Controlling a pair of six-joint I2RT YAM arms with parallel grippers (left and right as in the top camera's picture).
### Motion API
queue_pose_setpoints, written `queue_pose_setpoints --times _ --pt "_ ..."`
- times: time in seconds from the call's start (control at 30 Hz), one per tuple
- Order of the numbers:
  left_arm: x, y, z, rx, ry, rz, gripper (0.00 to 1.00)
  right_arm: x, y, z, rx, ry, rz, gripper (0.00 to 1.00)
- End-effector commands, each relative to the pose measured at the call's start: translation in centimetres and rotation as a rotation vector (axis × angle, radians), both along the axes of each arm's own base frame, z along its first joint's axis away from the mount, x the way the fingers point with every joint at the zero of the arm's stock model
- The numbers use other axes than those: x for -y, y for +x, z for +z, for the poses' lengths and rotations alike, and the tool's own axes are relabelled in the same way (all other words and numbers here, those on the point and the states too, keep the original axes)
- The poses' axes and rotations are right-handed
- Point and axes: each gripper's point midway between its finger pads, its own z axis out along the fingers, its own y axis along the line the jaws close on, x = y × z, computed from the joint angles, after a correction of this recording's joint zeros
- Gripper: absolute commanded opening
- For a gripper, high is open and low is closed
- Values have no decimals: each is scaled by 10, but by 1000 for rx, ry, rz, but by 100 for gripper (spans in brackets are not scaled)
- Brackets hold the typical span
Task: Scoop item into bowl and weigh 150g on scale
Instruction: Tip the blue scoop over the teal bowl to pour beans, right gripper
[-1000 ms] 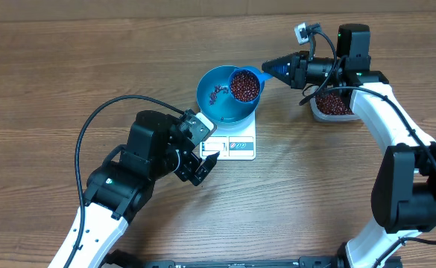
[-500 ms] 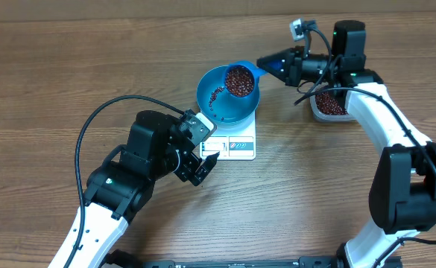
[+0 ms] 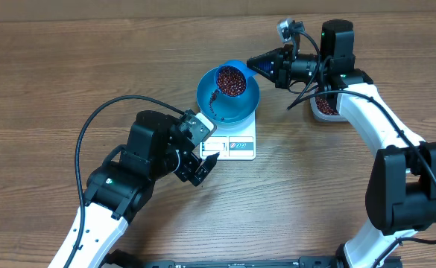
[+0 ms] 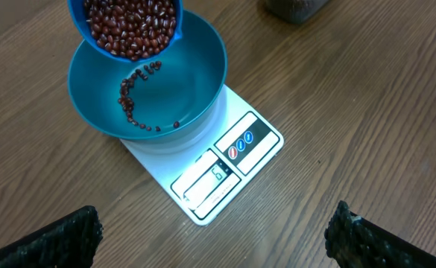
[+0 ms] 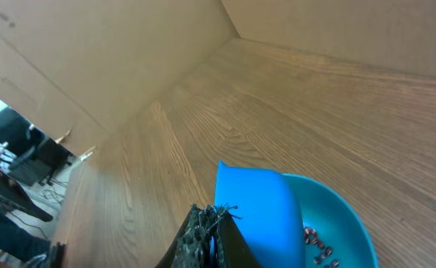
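Now the right pincer (image 3: 264,65), clamped on the scoop (image 3: 250,68), holds beans (image 3: 229,80) above the bowl (image 3: 234,113) on the scale (image 3: 237,147). Tip fast and too many fall in. Near the scale, the left pincer (image 3: 203,168) sits wide apart; the scale's number looks too small to read.

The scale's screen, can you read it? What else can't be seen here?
- Scale screen reading: too small and blurry in the left wrist view, tinier overhead.
- Bean tub: overhead, the right arm covers most; left wrist view, cut by the top edge.
- Scoop load: right wrist view shows only its outside.
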Motion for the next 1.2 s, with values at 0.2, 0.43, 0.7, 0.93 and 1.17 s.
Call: queue_pose_setpoints --times 0.2,0.43,0.7,0.93,1.17 --pt "-1 -5 -1 -7 -2 -12 100 1 0 1 161 -44 42 4" --pt "-1 -5 -1 -7 -2 -12 100 1 -1 1 242 -65 65 4" --pt "-1 -5 -1 -7 -2 -12 100 1 -1 1 332 -89 88 4" --pt "-1 -5 -1 -7 -2 -12 99 1 -1 2 422 -115 110 4" --pt "-1 -5 -1 -6 -2 -12 100 1 -1 2 505 -139 129 4"
